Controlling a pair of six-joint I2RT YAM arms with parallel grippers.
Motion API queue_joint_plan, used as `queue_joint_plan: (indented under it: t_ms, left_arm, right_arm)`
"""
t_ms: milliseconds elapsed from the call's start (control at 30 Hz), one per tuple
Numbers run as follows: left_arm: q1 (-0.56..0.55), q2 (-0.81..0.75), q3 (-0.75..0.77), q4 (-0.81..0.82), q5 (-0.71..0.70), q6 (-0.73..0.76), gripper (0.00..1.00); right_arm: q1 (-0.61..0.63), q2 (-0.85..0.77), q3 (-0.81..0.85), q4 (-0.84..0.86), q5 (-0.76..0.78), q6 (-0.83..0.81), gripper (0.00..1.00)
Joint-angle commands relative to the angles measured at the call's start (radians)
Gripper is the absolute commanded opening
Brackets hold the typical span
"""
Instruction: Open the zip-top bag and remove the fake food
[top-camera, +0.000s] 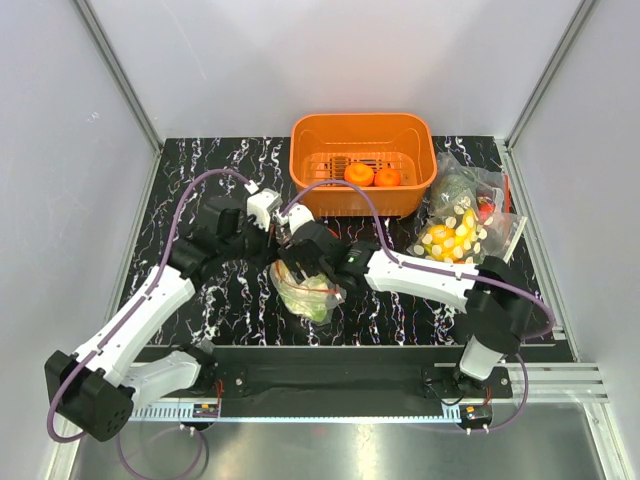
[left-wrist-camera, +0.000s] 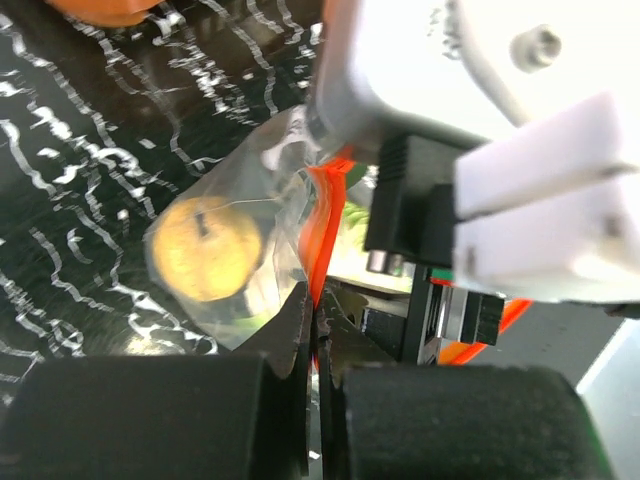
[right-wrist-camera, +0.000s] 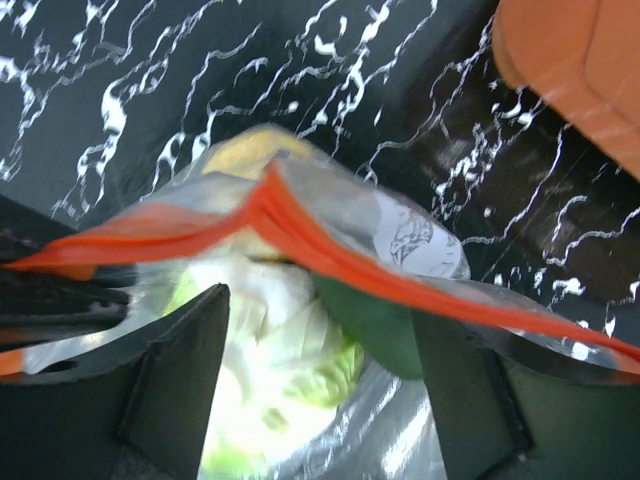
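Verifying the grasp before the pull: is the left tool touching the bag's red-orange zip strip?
Touching. The left wrist view shows the zip strip running down into the left tool, which is clamped shut on it with no gap visible.

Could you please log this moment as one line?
left gripper shut on red-orange strip of clear zip-top bag | right gripper open over pale green leafy vegetable inside

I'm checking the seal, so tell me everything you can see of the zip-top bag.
The zip-top bag is clear crinkly plastic with a red-orange zip strip, on the table. Its mouth looks partly open; a pale green leafy vegetable and a dark green piece show inside. The left gripper pinches the strip.
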Motion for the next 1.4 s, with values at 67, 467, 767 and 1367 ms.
queue_joint_plan:
  t_ms: [67, 467, 767, 1367]
  left_arm:
    - [-0.017, -0.002, 0.004, 0.051, 0.039, 0.0, 0.0]
    - [-0.019, 0.026, 0.006, 0.039, 0.011, 0.007, 0.0]
    - [-0.019, 0.023, 0.007, 0.038, 0.013, 0.007, 0.0]
    - [-0.019, 0.053, 0.012, 0.027, -0.007, 0.007, 0.0]
  right_arm:
    - [0.003, 0.07, -0.027, 0.207, 0.077, -0.056, 0.83]
    - [-0.087, 0.193, -0.047, 0.345, 0.02, -0.071, 0.88]
    - [-0.14, 0.233, -0.071, 0.313, -0.054, -0.033, 0.88]
    - [-0.141, -0.01, -0.182, 0.358, -0.167, -0.004, 0.31]
